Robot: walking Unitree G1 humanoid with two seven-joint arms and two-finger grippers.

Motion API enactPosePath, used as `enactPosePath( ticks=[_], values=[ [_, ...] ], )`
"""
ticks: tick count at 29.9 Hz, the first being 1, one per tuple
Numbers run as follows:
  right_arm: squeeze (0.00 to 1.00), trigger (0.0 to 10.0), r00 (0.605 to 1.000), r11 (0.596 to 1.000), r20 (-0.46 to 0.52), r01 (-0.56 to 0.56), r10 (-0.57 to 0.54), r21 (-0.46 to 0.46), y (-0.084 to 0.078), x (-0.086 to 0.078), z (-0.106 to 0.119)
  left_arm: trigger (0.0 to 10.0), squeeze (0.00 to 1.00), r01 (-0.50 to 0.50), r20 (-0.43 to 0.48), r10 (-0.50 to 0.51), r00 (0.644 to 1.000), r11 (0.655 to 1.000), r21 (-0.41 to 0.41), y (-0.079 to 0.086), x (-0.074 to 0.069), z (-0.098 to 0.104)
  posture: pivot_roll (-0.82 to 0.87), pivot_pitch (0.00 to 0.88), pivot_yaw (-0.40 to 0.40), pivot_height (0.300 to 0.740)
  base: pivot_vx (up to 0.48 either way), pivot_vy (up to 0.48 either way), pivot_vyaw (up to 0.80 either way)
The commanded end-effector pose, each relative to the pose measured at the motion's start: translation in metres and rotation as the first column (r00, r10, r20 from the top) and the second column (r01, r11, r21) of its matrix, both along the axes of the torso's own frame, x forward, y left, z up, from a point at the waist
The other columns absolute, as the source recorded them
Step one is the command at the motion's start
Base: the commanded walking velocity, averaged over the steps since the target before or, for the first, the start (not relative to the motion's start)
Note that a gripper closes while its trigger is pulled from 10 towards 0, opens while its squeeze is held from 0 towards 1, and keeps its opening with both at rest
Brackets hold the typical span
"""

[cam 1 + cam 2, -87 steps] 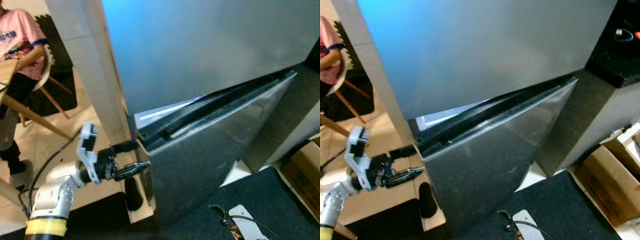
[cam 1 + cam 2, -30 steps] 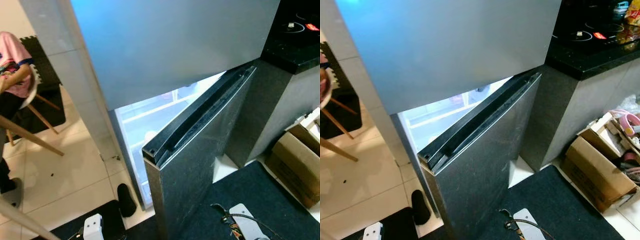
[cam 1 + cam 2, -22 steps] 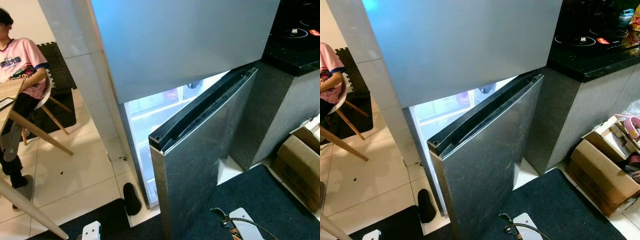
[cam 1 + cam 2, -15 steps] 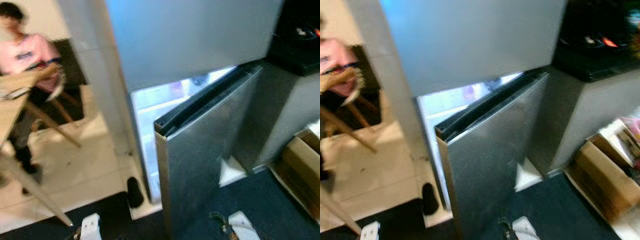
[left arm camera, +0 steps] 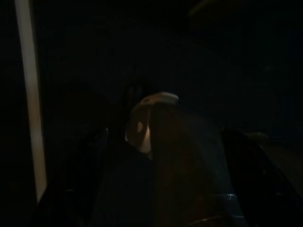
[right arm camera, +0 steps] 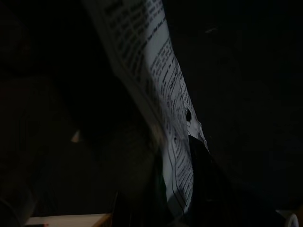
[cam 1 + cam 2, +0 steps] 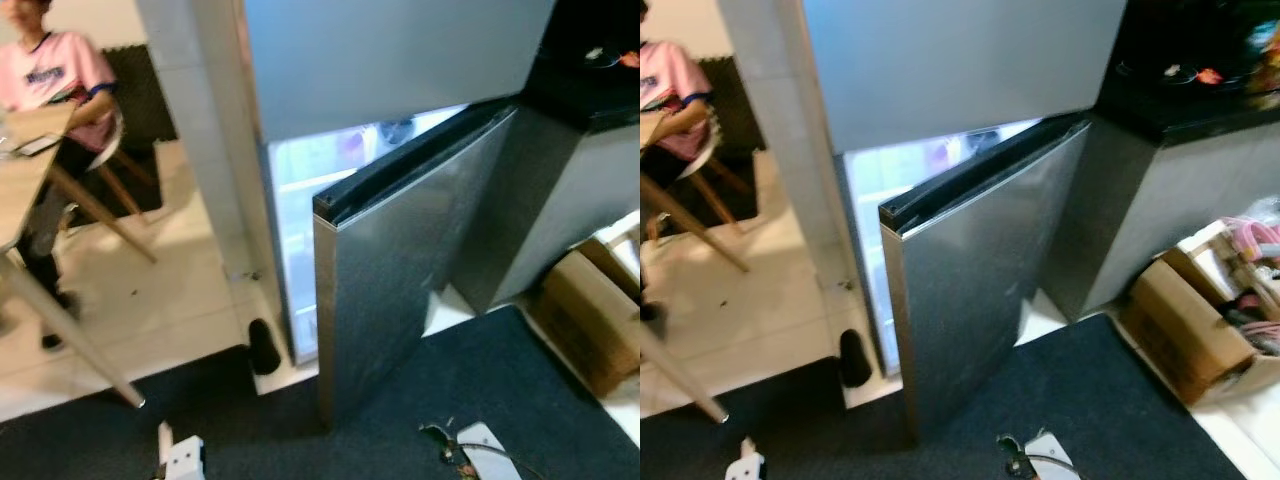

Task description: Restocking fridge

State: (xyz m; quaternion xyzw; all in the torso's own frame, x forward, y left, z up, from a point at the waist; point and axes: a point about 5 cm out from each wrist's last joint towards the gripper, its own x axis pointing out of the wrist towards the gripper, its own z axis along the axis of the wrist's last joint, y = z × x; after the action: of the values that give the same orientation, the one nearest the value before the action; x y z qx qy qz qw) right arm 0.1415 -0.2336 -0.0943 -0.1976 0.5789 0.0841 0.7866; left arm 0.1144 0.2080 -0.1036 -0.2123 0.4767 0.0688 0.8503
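The fridge stands ahead with its grey upper door [image 7: 390, 60] closed. Its steel lower door [image 7: 400, 270] hangs partly open, swung out toward me, and the lit interior [image 7: 300, 200] shows shelves with a few small items I cannot identify. A white part of my left arm [image 7: 182, 457] pokes in low at the left, well short of the door. A white part of my right arm [image 7: 480, 445] with cables sits low on the right. In the dark right wrist view a printed white wrapper [image 6: 165, 118] lies close to the camera. The left wrist view is nearly black.
A black mat [image 7: 480, 390] covers the floor before the fridge. A dark shoe-like object [image 7: 262, 347] lies by the fridge's left foot. To the right are a dark counter [image 7: 1200, 90] and an open cardboard box [image 7: 1185, 330]. A seated person [image 7: 50, 75] and a wooden table leg [image 7: 70, 340] are at left.
The lower door stands much wider open than before. My left gripper, earlier at the door's edge, has dropped low and away. The camera has drawn back and shifted.
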Motion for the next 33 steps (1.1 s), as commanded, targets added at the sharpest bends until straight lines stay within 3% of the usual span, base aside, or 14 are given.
enactPosePath(
  ticks=[1, 8, 10, 12, 15, 19, 22, 23, 24, 25, 26, 27, 30, 33],
  values=[
    [0.00, 10.0, 1.000, 1.000, 0.024, -0.002, 0.001, 0.010, 0.002, 0.005, 0.001, 10.0, 0.00, 0.030, 0.004, -0.030, 1.000, 0.999, 0.039, 0.009, 0.004, 0.003, -0.03, 0.000, 0.007, 0.740, 0.000, -0.480, 0.00],
    [0.00, 10.0, 1.000, 1.000, 0.022, 0.000, 0.000, 0.005, 0.000, 0.004, 0.001, 10.0, 0.00, -0.027, 0.024, 0.026, 0.999, 0.998, 0.055, 0.014, 0.009, 0.005, -0.04, 0.000, 0.008, 0.740, 0.000, -0.334, 0.00],
    [0.00, 10.0, 1.000, 1.000, 0.023, 0.001, -0.001, 0.005, -0.001, 0.004, 0.002, 10.0, 0.00, -0.048, 0.047, 0.045, 0.998, 0.997, 0.065, 0.017, 0.014, 0.007, -0.04, 0.000, 0.005, 0.740, 0.000, 0.000, 0.00],
    [0.00, 10.0, 1.000, 1.000, 0.025, 0.001, -0.001, 0.006, 0.000, 0.004, 0.002, 10.0, 0.00, -0.117, 0.152, 0.104, 0.983, 0.990, 0.082, 0.028, 0.037, 0.019, -0.04, 0.000, 0.004, 0.740, 0.000, 0.000, 0.00],
    [0.00, 10.0, 1.000, 1.000, 0.025, 0.001, -0.001, 0.007, 0.000, 0.004, 0.002, 10.0, 0.00, -0.130, 0.173, 0.114, 0.978, 0.988, 0.084, 0.030, 0.042, 0.022, -0.04, 0.000, 0.004, 0.740, 0.000, 0.000, 0.00],
    [0.00, 10.0, 1.000, 1.000, 0.019, 0.001, -0.001, 0.010, 0.000, 0.001, 0.001, 10.0, 0.00, -0.233, 0.384, 0.200, 0.902, 0.972, 0.041, 0.053, 0.091, 0.056, -0.04, 0.000, 0.006, 0.740, 0.000, 0.000, 0.00],
    [0.00, 10.0, 1.000, 1.000, 0.012, 0.004, -0.004, 0.010, 0.000, -0.002, -0.001, 10.0, 0.00, -0.250, 0.505, 0.200, 0.840, 0.968, 0.033, 0.065, 0.121, 0.081, -0.05, 0.000, 0.010, 0.740, 0.000, 0.000, 0.00],
    [0.00, 10.0, 1.000, 1.000, 0.012, 0.004, -0.004, 0.010, 0.000, -0.002, -0.001, 10.0, 0.00, -0.250, 0.505, 0.200, 0.840, 0.968, 0.033, 0.065, 0.121, 0.081, -0.05, 0.000, 0.010, 0.740, 0.000, 0.000, 0.00],
    [0.00, 10.0, 1.000, 1.000, 0.009, 0.005, -0.005, 0.010, 0.000, -0.004, -0.001, 10.0, 0.00, -0.259, 0.547, 0.206, 0.811, 0.966, 0.021, 0.069, 0.131, 0.091, -0.05, 0.000, 0.010, 0.740, 0.000, 0.000, 0.00],
    [0.00, 10.0, 1.000, 1.000, 0.007, 0.006, -0.006, 0.009, -0.001, -0.005, -0.001, 8.6, 0.00, -0.272, 0.595, 0.219, 0.773, 0.962, -0.001, 0.073, 0.143, 0.103, -0.05, 0.000, 0.012, 0.740, 0.000, 0.000, 0.00],
    [0.00, 10.0, 1.000, 1.000, 0.007, 0.006, -0.006, 0.009, -0.001, -0.005, -0.001, 8.6, 0.00, -0.272, 0.595, 0.219, 0.773, 0.962, -0.001, 0.073, 0.143, 0.103, -0.05, 0.000, 0.012, 0.740, 0.000, 0.000, 0.00],
    [0.00, 10.0, 1.000, 1.000, 0.004, 0.008, -0.008, 0.010, -0.001, -0.007, -0.002, 0.0, 0.00, -0.281, 0.644, 0.239, 0.727, 0.959, -0.039, 0.076, 0.155, 0.117, -0.05, 0.005, 0.013, 0.740, 0.000, 0.000, 0.00],
    [0.00, 10.0, 1.000, 1.000, -0.005, 0.023, -0.022, 0.009, -0.002, -0.012, -0.004, 0.0, 0.00, -0.253, 0.725, 0.252, 0.641, 0.961, -0.110, 0.077, 0.179, 0.144, -0.05, 0.021, 0.018, 0.740, 0.000, 0.000, 0.00],
    [0.00, 10.0, 1.000, 1.000, -0.009, 0.027, -0.027, 0.006, -0.003, -0.014, -0.004, 0.0, 0.00, -0.212, 0.753, 0.249, 0.609, 0.966, -0.148, 0.073, 0.191, 0.156, -0.06, 0.025, 0.021, 0.740, 0.000, 0.000, 0.00]
  ],
)
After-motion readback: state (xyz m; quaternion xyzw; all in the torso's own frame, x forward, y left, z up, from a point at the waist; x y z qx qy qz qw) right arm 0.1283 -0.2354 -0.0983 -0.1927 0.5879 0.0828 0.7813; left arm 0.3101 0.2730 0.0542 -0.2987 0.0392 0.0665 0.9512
